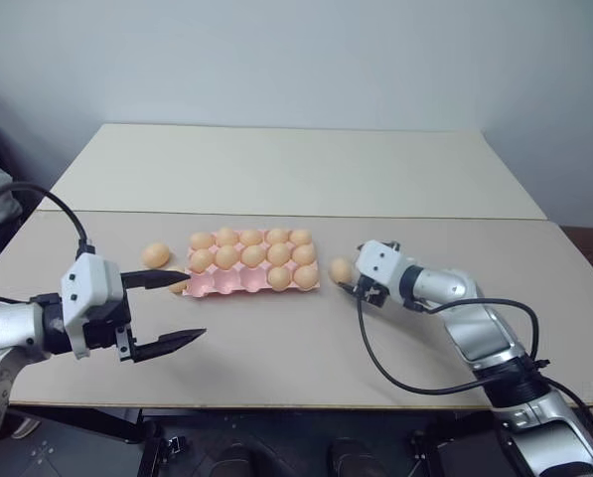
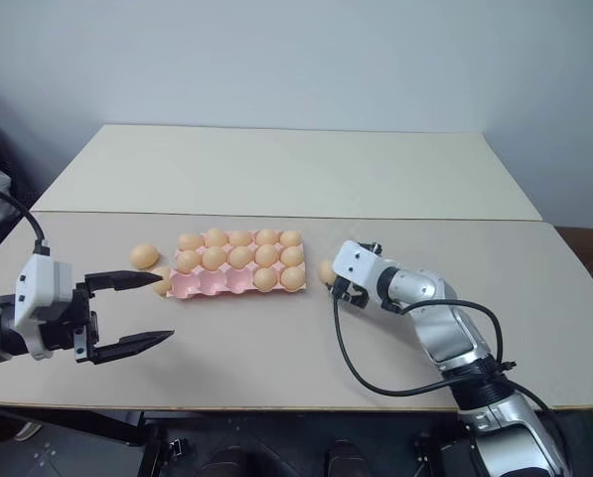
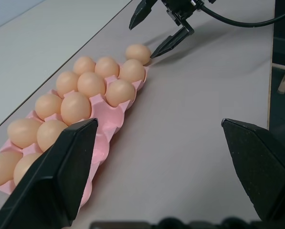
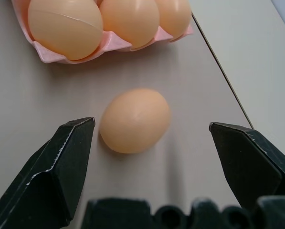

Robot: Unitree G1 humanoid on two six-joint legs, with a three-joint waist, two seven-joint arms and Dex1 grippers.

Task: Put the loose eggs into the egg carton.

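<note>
Plain pale wall behind, and a beige worktop (image 1: 276,338) made of two slabs pushed together, with a seam running across just behind the action. Smack in the middle sits the pink egg carton (image 1: 238,285), long side running left to right. Its back two rows are full of pale orange eggs. In the front row the two cups at the 3 o'clock end hold eggs and the rest look empty, though I can't tell about the cup at the 9 o'clock end, since a black finger covers it.

Three loose ones as far as I can see. One egg (image 1: 341,270) lies on the worktop just off the carton's 3 o'clock end, not touching it. Another egg (image 1: 156,254) sits off the carton's 9 o'clock end, a bit apart. A third egg (image 1: 179,286) is tucked right by the carton's front corner at roughly 8 o'clock, half hidden.

The right tool (image 4: 152,152) is spread wide with nothing in it, fingers either side of that 3 o'clock egg but not touching it, pointing toward the carton.

The left tool (image 1: 172,310) hovers at about 8 o'clock from the carton, also gaping wide and empty, its upper finger (image 1: 157,280) crossing in front of the third egg.
</note>
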